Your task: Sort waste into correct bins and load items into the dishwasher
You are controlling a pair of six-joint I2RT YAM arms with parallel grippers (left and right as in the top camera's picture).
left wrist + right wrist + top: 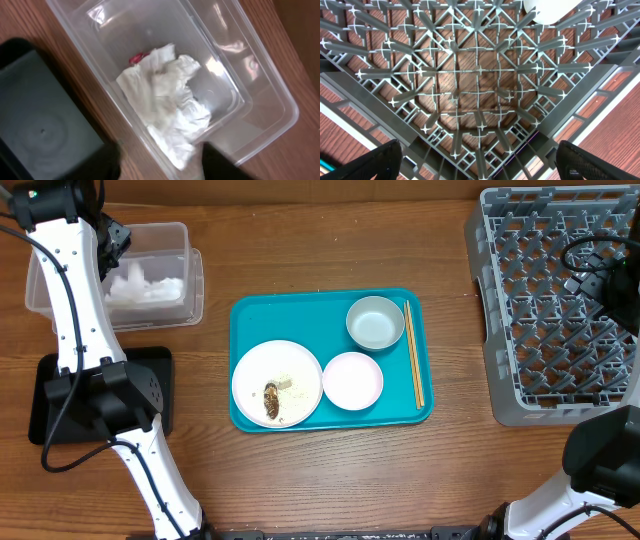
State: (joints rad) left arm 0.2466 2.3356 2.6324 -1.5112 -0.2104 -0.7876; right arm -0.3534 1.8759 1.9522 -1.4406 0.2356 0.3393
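The left gripper stands parted and empty. The crumpled white paper tissue lies loose in the clear rectangular plastic tub, partly over a small red wrapper. Its lower tip sits well below the fingers, so it should not cling and lift out on withdrawal. The wrist points down at a slant. The right gripper hangs wide and empty over the grey lattice dish rack.

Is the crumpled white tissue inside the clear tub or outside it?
Inside: the tissue lies on the floor of the clear tub, enclosed by its walls.
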